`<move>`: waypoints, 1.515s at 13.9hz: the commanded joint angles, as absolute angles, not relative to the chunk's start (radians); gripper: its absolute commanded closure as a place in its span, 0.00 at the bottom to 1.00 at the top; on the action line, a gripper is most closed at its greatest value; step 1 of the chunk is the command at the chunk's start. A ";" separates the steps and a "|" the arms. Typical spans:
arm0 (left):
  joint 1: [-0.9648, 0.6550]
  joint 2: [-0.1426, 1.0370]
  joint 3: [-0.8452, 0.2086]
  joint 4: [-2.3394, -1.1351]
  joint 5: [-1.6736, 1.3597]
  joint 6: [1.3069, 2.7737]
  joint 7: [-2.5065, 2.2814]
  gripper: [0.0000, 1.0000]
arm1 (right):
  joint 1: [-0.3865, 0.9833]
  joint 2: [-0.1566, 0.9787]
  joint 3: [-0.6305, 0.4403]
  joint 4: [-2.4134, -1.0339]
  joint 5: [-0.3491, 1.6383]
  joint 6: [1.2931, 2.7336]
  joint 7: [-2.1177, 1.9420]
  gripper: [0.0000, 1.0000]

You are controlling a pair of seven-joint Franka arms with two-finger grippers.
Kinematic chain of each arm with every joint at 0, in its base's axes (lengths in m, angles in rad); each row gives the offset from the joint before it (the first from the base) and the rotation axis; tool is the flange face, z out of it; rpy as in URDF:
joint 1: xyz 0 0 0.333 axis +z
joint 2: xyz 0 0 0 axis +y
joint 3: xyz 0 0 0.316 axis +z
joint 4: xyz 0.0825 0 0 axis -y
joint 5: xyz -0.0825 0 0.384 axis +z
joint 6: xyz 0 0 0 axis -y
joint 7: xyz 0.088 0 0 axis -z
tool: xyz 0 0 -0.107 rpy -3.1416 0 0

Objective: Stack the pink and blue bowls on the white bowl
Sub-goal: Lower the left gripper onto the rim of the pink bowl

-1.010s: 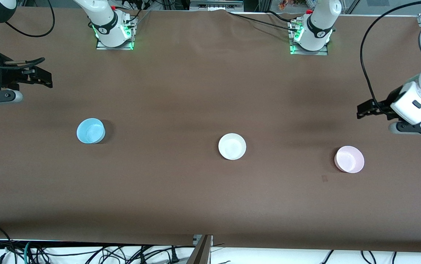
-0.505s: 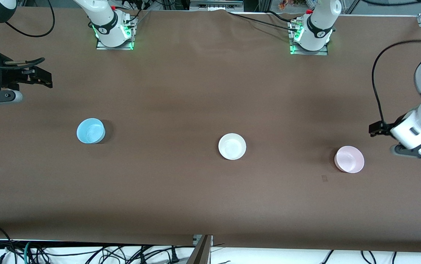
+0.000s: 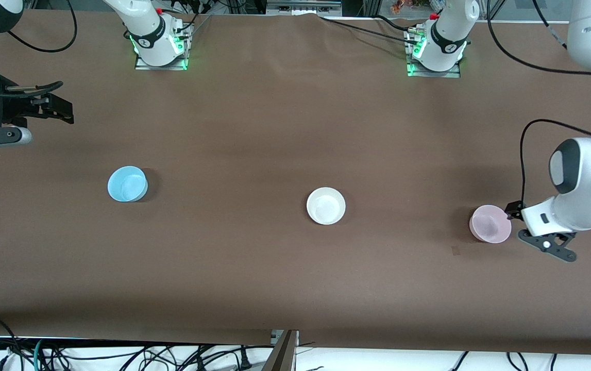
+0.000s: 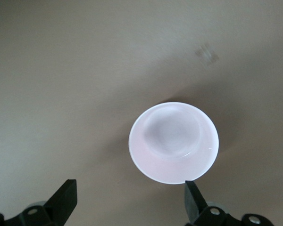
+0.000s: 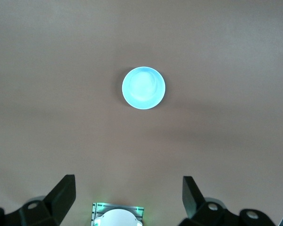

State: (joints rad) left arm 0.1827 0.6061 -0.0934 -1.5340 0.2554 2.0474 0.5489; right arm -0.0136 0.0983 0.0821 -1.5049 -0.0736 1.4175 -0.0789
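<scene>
pink bowl (image 3: 490,223): sat upright on the brown table (image 3: 274,129), toward the left arm's end, a bit nearer the front camera edge than the other two. Nothing in it, nothing holding it.

left gripper (image 4: 129,202): hung well above the table right beside the pink bowl, on the side toward that end's short edge. Jaws spread wide, nothing between them. In the left wrist view the bowl's rim sat just ahead of the two fingertips (image 4: 66,195), and I couldn't tell if anything was touching.

white bowl (image 3: 326,205): roughly mid-table, upright, empty, well apart from both coloured ones.

blue bowl (image 3: 127,183): toward the right arm's end, slightly farther from the front camera edge than the white one. Also on its own.

right gripper (image 3: 50,108): waited up by the right arm's short edge of the table, well apart from the blue bowl, jaws wide and empty too.

stacking: none so far, all three bowls separate in a loose row along the table.
</scene>
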 commanded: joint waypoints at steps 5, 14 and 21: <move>0.230 0.736 -0.100 -1.503 0.195 2.201 0.741 0.00 | -0.021 0.110 0.083 -1.480 -0.054 1.411 -0.086 0.00; 0.255 0.781 -0.101 -1.509 0.087 2.203 0.747 0.91 | -0.025 0.155 0.078 -1.482 -0.014 1.450 -0.080 0.00; 0.245 0.762 -0.110 -1.497 0.087 2.186 0.739 1.00 | -0.026 0.176 0.077 -1.480 -0.024 1.482 -0.086 0.00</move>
State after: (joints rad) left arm 0.2470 0.7631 -0.1060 -1.5173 0.1078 2.1975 0.7180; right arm -0.0162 0.1659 0.0751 -1.5046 -0.0296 1.4859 -0.0781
